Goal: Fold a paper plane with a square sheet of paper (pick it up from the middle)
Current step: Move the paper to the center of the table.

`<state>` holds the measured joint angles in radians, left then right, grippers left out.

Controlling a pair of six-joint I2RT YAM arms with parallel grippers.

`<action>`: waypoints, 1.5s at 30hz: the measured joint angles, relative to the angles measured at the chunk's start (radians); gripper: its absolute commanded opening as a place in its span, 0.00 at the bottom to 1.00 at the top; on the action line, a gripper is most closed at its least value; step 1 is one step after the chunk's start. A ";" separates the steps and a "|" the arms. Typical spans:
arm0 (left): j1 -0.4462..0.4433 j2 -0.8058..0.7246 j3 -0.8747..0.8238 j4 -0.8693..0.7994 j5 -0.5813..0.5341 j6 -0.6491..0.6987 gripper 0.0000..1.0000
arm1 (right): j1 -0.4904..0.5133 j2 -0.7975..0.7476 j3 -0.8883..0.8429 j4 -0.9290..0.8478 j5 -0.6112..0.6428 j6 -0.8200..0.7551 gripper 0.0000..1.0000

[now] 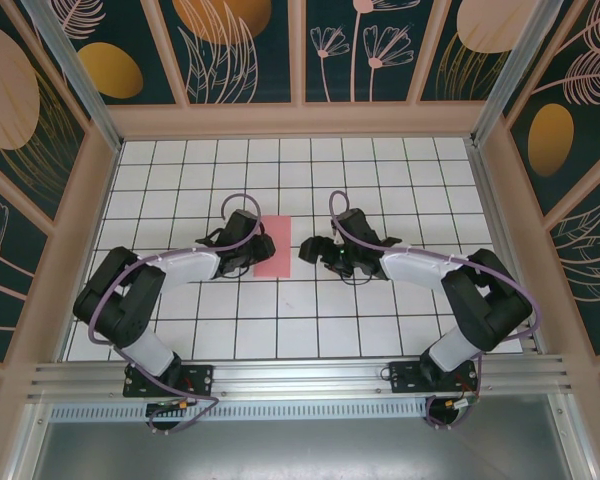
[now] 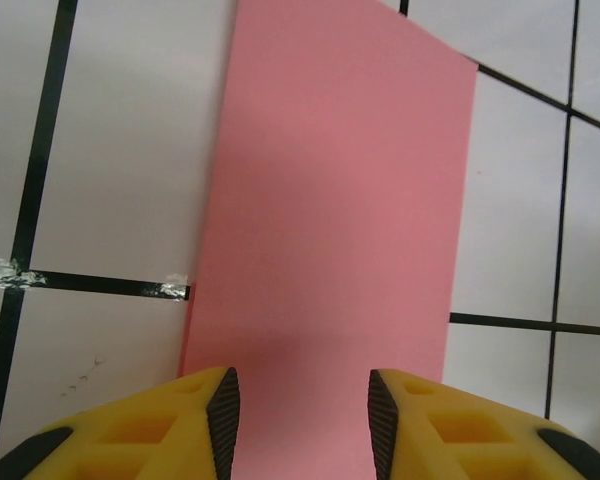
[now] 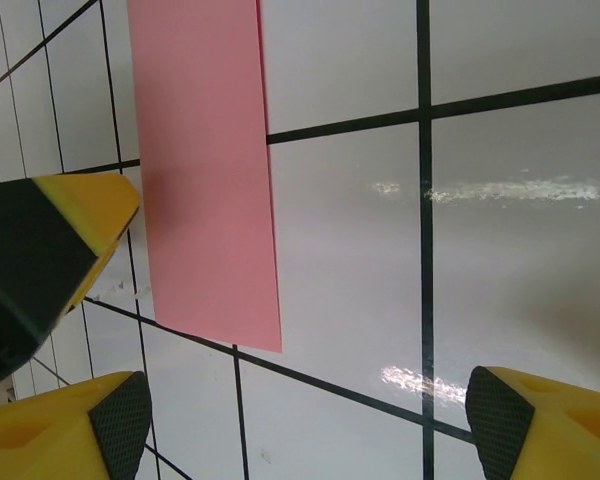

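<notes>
Paper (image 2: 340,200) lies flat, left hand (image 2: 303,400) over its left edge.

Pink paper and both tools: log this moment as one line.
paper: narrow rectangle, flat on table | left tool: open, over paper's edge | right tool: open wide, beside paper

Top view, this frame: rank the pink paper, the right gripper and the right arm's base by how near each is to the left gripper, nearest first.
Measured from the left gripper:
1. Pink paper, directly at its fingertips, mid-table.
2. Right gripper, just across the paper, to the right.
3. Right arm's base, at the near table edge, lower right.
</notes>
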<state>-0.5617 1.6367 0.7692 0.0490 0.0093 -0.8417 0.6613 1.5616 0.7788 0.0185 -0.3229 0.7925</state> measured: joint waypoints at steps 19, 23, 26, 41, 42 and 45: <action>-0.015 -0.015 -0.124 0.169 0.112 -0.159 0.48 | 0.005 0.019 0.009 0.000 0.004 0.007 0.80; -0.057 -0.049 -0.166 0.183 0.122 -0.220 0.48 | 0.005 0.019 0.009 0.000 0.003 0.016 0.79; -0.069 -0.052 -0.175 0.192 0.121 -0.245 0.46 | 0.009 0.019 0.005 0.002 -0.024 0.041 0.77; -0.069 -0.052 -0.184 0.210 0.114 -0.279 0.46 | 0.047 0.058 0.002 -0.027 -0.106 0.138 0.65; -0.069 -0.052 -0.184 0.210 0.114 -0.279 0.46 | 0.051 0.065 0.002 -0.029 -0.111 0.139 0.64; -0.069 -0.052 -0.184 0.210 0.114 -0.279 0.46 | 0.061 0.079 0.002 -0.030 -0.122 0.142 0.61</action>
<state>-0.6304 1.5845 0.5850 0.2592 0.1238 -1.1206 0.7219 1.6402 0.7803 -0.0113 -0.4450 0.9348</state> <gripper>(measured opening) 0.456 0.628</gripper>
